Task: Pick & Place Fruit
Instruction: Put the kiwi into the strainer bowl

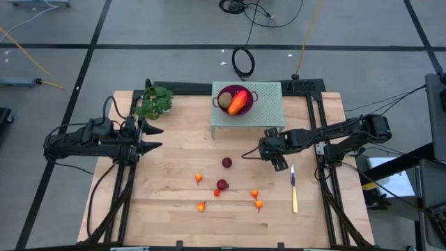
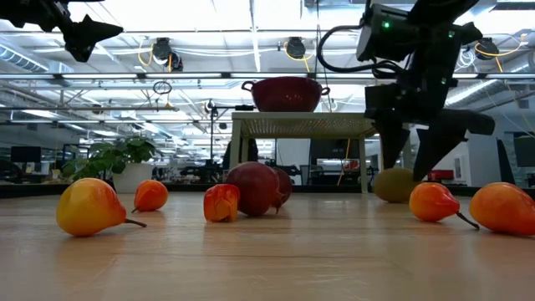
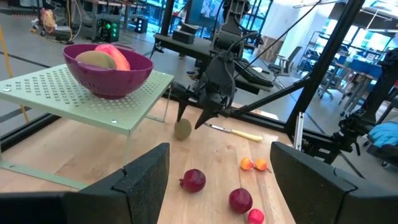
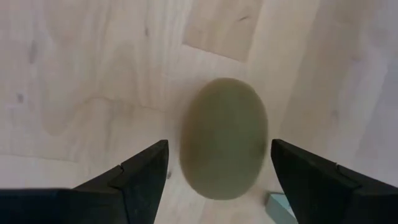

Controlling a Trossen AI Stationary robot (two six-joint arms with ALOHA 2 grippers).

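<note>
A brownish-green oval fruit (image 4: 224,137) lies on the wooden table. My right gripper (image 4: 219,144) points down over it, open, one finger on each side and apart from it; the left wrist view shows the same oval (image 3: 182,129) just below that gripper (image 3: 190,123). A second oval and the longish orange-red piece (image 1: 239,104) lie in the purple bowl (image 1: 249,94). Two dark red balls (image 1: 227,162) (image 1: 221,185) and several tiny orange-red bits (image 1: 256,199) rest on the table's middle. My left gripper (image 1: 157,136) waits open at the left, above the table.
The bowl stands on a raised green perforated stand (image 1: 268,104) at the table's far middle. A leafy green sprig (image 1: 155,103) sits at the far left. A slim yellowish knife (image 1: 293,188) lies near the right edge, close to my right arm.
</note>
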